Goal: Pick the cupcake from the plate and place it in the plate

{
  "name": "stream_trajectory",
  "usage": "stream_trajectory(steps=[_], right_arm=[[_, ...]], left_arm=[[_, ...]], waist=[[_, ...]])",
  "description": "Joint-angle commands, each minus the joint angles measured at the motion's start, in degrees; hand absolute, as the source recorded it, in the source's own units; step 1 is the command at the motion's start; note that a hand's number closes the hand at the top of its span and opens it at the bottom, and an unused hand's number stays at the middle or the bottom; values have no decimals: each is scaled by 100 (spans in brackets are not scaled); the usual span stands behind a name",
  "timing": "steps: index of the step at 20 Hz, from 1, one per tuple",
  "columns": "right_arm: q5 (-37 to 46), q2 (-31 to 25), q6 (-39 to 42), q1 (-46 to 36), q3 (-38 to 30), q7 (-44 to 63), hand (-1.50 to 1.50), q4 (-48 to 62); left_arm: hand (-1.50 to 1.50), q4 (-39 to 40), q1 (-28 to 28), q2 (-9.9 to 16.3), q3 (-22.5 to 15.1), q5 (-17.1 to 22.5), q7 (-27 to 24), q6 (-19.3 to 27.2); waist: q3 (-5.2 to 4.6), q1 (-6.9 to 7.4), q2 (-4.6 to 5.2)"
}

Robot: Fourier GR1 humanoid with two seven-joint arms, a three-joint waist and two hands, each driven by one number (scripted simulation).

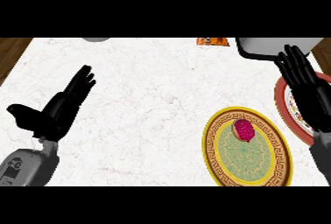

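Head view: cupcake [244, 130], magenta top over a pale base, is lying in the upper part of the yellow-rimmed plate [223, 166] with green centre, lower right of frame. Right hand [305, 83] is hanging released, fingers straight, over the red-rimmed plate [280, 98] at the right edge. Left hand [58, 107] is resting released at left, fingers up. Orange packet [213, 41] is showing at the top edge, its print unreadable. Grey pan [275, 47] is sitting upper right.

The white marble counter [155, 87] carries a yellow-rimmed plate [282, 151], a red-rimmed plate [282, 98], and a grey pot [275, 46].
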Motion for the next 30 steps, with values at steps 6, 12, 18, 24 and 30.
stream_trajectory(steps=[6,12,18,24,30], right_arm=[[-670,-847,-114,-310,-1791,-2,150,564],[713,-29,-2080,746,-1874,-1042,-150,1255],[628,83,-1234,1735,-2099,-1673,-150,578],[1503,-1147,-824,1948,-1246,-19,-150,-158],[2021,-1782,-382,1652,-642,1396,-150,-869]], left_arm=[[0,944,1296,-496,-144,-198,463,754],[0,758,1410,-779,-305,-106,362,660],[0,282,1496,-687,-79,-179,757,523],[0,572,1422,-761,-107,-240,595,511],[0,340,1335,-822,-178,-319,834,583]], waist=[[88,-226,29],[98,-212,5],[89,-190,-20],[69,-201,-34],[78,-106,-18]])
